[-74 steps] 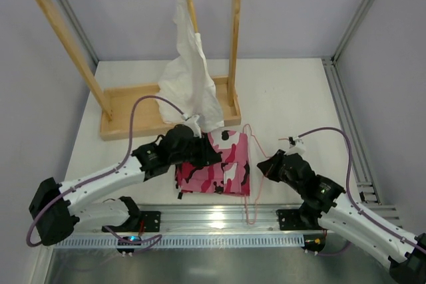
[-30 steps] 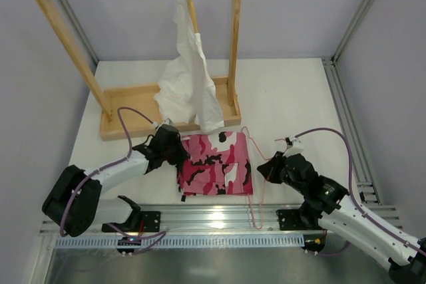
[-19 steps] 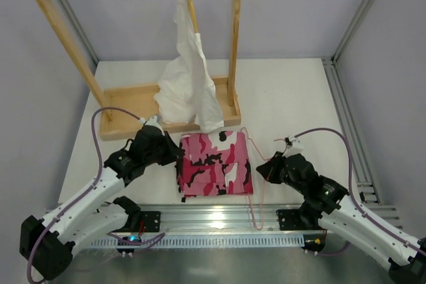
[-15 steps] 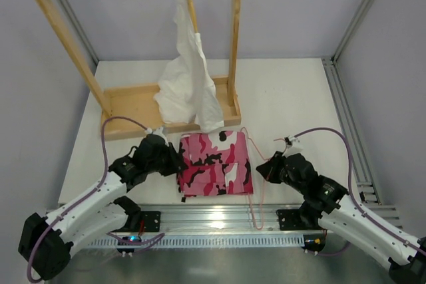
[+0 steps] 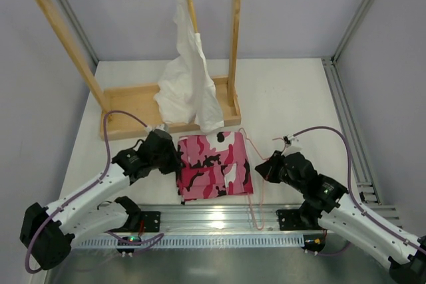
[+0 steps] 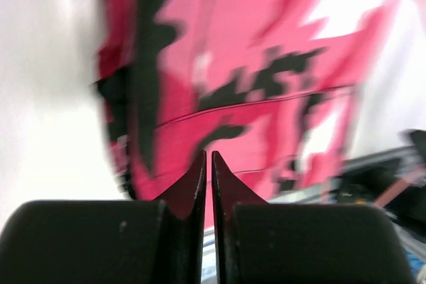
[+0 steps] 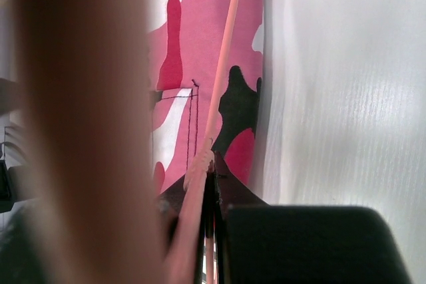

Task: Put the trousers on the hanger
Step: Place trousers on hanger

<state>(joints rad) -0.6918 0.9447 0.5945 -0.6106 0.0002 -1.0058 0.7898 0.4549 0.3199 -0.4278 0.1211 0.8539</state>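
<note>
Moving back in, left end effector [image 5: 173, 157] is now hovering at the left edge of the trousers [image 5: 214, 164], clenched on nothing. They are lying folded on the table [image 5: 286, 98]. Meanwhile right end effector [image 5: 263, 167] is still pinching the hanger [image 5: 258, 191] wire along their right edge.

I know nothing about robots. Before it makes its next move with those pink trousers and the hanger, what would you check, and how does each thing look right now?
1. Right hand gripping the hanger: ok, the wire sits between its shut fingers.
2. Left hand holding the trousers: not ok, it is shut on nothing, over their left edge.
3. Trousers lying folded flat on the table: ok.
4. Trousers on the hanger: not ok, the wire only lies along their right edge.
5. White garment clear of the trousers: cannot tell, its hem comes close to their far edge in the top view.
</note>
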